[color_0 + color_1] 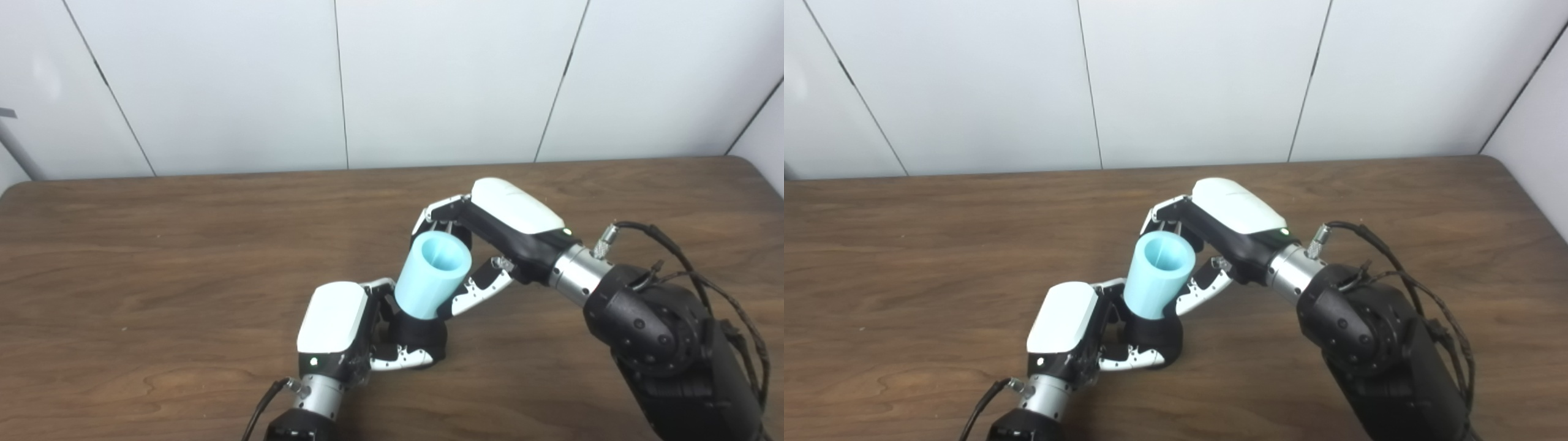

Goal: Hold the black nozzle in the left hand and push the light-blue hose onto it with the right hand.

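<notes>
- Nearest to us is the left hand. It comes in from the bottom and its fingers are wrapped around the black nozzle, holding it tight.
- The black nozzle sits low, just above or on the brown table; I cannot tell if it touches the wood. Only its wide dark base shows, because the top is hidden inside the hose.
- The light-blue hose stands right on top of the nozzle. Its bottom end meets the black part. Its open top end leans up and a little to the right, away from the left hand.
- A bit farther back is the right hand. Its fingers curl around the hose from the far side and its thumb presses the near side, so it is gripping the hose.
- The hose runs long-ways from low near the left hand to high near the right hand. I think the next push should go down along that line, toward the nozzle.
- The right hand is higher, so it pushes downhill.
- Count: one nozzle, one hose, two hands.
- Behind the table is a white wall.
</notes>
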